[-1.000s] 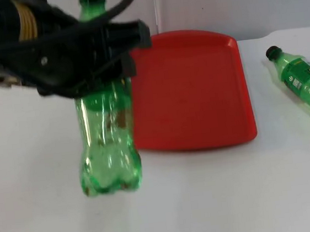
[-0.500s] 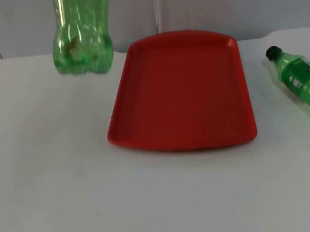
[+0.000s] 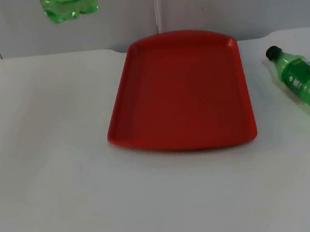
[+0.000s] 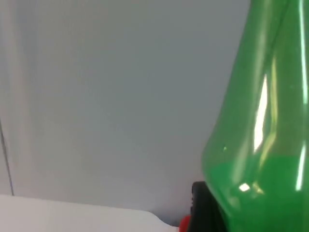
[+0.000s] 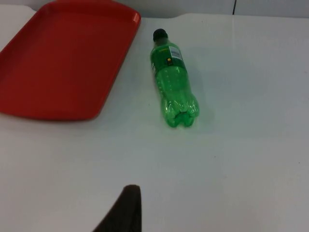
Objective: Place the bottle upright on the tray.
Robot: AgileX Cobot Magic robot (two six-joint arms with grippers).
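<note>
A white counter (image 3: 67,175) seen from above, ending at a grey wall (image 3: 232,2).

At far left, high against the wall, the green base of a clear bottle (image 3: 69,5) hangs well above the counter. Half a second ago it was lower, just beside the tray's far-left corner; 1 second ago it stood on the counter in the left claw's grip. So it has been lifted up and has not yet travelled sideways toward the tray. In the left wrist view the bottle (image 4: 260,125) looms close, and a black fingertip (image 4: 205,210) lies against its side, so the left claw appears clenched on it.

In the middle lies the red tray (image 3: 146,133), flat, with nothing on it. The task is not done: by my judgement the bottle must next be carried right, over the tray, then lowered base-first.

At far right a 2nd green bottle (image 3: 303,86), labelled and black-capped, lies on its side on the counter, apart from the tray. The right wrist view looks down on it (image 5: 173,81) from well back; the right arm waits, and whether its claw is released or clenched, I cannot tell.
</note>
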